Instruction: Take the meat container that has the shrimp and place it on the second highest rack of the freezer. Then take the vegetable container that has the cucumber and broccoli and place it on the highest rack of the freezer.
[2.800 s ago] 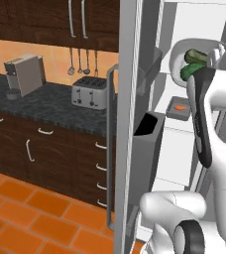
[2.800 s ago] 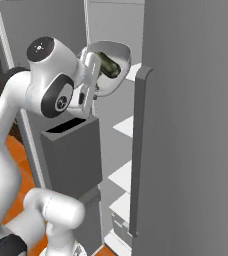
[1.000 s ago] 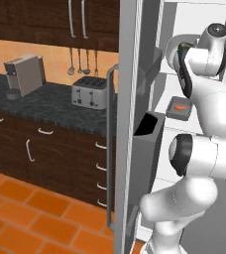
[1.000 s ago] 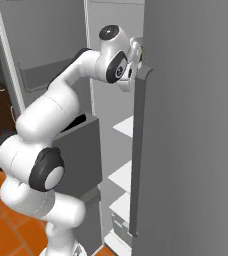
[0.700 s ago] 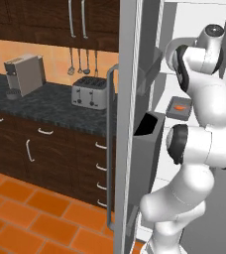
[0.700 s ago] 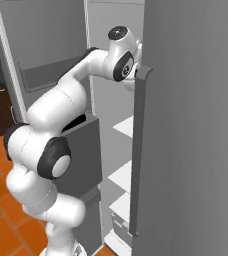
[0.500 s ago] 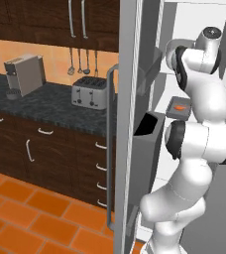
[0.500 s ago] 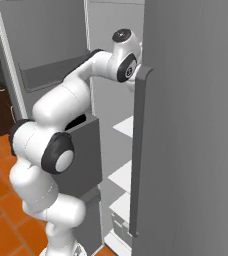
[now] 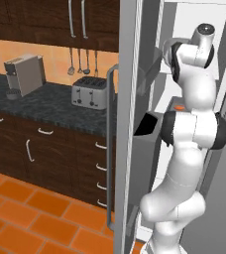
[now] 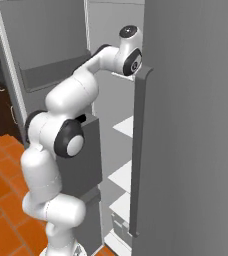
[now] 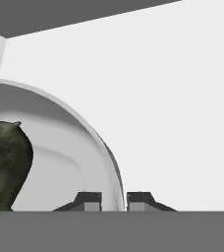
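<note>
The freezer (image 9: 135, 99) stands open beside the dark wooden cabinets (image 9: 45, 154), its grey door (image 10: 186, 125) with the long bar handle (image 10: 138, 150) filling the right of the right base view. The white arm (image 9: 192, 149) rises from the floor and reaches high into the freezer's upper part, above the white shelves (image 10: 123, 125). On the table (image 9: 45, 101) to the left sit a toaster (image 9: 89, 93) and a coffee machine (image 9: 23, 74). In the hand view, the vegetable container (image 11: 70, 147) curves up from the lower left against the white interior, with the cucumber (image 11: 3, 165) lying inside it at the left edge. The gripper (image 11: 114, 202) sits at the bowl's rim, its jaws clamped on that rim, one fingertip on each side. A small orange spot, probably the shrimp (image 9: 179, 107), shows lower down behind the arm.
</note>
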